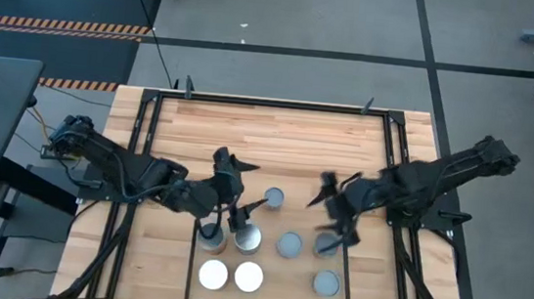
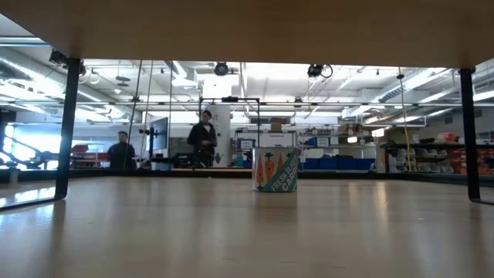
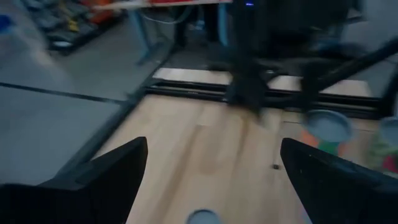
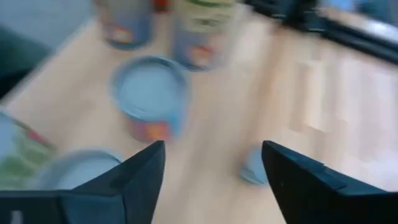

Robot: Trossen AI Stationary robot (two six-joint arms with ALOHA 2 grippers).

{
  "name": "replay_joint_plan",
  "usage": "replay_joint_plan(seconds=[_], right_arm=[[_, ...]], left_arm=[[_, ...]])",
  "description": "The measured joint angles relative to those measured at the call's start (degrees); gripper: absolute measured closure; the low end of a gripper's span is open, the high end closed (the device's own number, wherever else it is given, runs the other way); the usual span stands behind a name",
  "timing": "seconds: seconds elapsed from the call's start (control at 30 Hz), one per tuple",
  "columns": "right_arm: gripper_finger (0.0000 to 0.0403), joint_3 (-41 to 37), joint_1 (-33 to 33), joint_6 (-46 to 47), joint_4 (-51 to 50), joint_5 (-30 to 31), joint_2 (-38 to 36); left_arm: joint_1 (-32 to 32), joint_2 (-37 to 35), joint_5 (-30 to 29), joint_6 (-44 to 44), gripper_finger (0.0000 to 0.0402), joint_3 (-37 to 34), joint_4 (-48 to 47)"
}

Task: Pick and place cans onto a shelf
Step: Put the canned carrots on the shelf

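Shelf (image 1: 278, 136), a pale wood panel betw. thin black rails, stands raised above the table on black legs and carries all the cans I can see but one, which stands on the table beyond it.

Left gripper (image 1: 233, 200) hangs over the left group of cans, fingers wide apart; its wrist view shows both dark fingers (image 3: 106, 177) spread with bare wood and the edge of a grey can top betw. them, holding nothing. Just beside it stands a grey-top can (image 1: 247, 239).

Right gripper (image 1: 334, 220) is above the right side of the shelf, near a grey-top can (image 1: 289, 243). Its fingers (image 4: 134, 180) are apart, nothing clamped; a blue-grey-top can (image 4: 149, 93) with orange-red print on the side stands ahead of them.

Two white-top cans (image 1: 230, 276) stand side by side at the near edge; one more grey-top can (image 1: 326, 284) to the right.

Low view: one can (image 2: 275, 169) upright, label with carrot drawings and text approx. "FRESH BABY CARROTS", partly unclear.

Two persons (image 2: 203, 137) stand in the room far behind.
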Motion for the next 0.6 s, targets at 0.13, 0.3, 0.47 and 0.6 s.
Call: replay_joint_plan(seconds=[0.13, 0.3, 0.47, 0.6], right_arm=[[0.0153, -5.0, -1.5, -0.7, 2.3, 3.7, -9.1], [0.0166, -12.3, -2.0, 2.7, 8.8, 5.0, -18.3], [0.0176, -19.3, -1.3, 5.2, 14.3, 4.9, -26.6], [0.0180, -21.4, -1.4, 5.4, 18.3, 4.8, -31.1]], left_arm=[[1.7, 0.8, 1.3, -1.0, 0.0027, 0.0, 1.9], [4.0, 0.7, 5.8, -1.0, 0.0027, 0.0, 2.1], [5.4, 0.7, 11.0, -1.7, 0.0027, 0.0, 7.0], [5.9, 0.7, 11.3, -1.3, 0.0027, 0.0, 13.8]])
